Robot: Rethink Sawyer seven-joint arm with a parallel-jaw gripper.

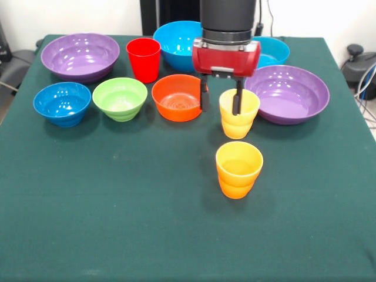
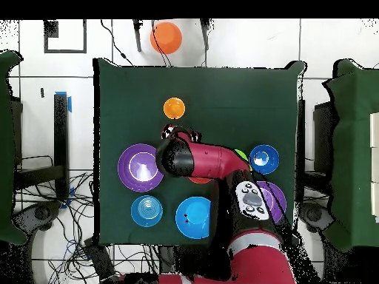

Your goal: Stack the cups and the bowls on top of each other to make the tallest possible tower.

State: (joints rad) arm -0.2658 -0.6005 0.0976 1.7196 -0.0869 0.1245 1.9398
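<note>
The end effector (image 1: 221,98) is hanging over the yellow cup (image 1: 238,113) with its two fingers spread apart: one finger (image 1: 237,97) is above the cup's mouth, the other is standing outside the rim, next to the orange bowl (image 1: 177,97). The finger outside the rim is not touching the cup wall; whether the other finger is touching it cannot be told.

The yellow cup is standing upright between the orange bowl and the right-hand purple bowl (image 1: 288,93). The orange cup (image 1: 238,169) is standing upright just in front of it, apart from it. In the front view, the green bowl (image 1: 120,98) and the dark blue bowl (image 1: 61,103) are sitting in a row left of the orange bowl. Behind them are sitting the second purple bowl (image 1: 80,56), the red cup (image 1: 143,59), the large blue bowl (image 1: 176,44) and the cyan bowl (image 1: 271,51). Nothing is stacked.

The table (image 1: 117,223) is wearing a dark green cloth. In the overhead view, a pale tiled floor (image 2: 244,41) is surrounding the table, with cables lying on it and an orange round object (image 2: 166,37) resting beyond the table's far edge.
</note>
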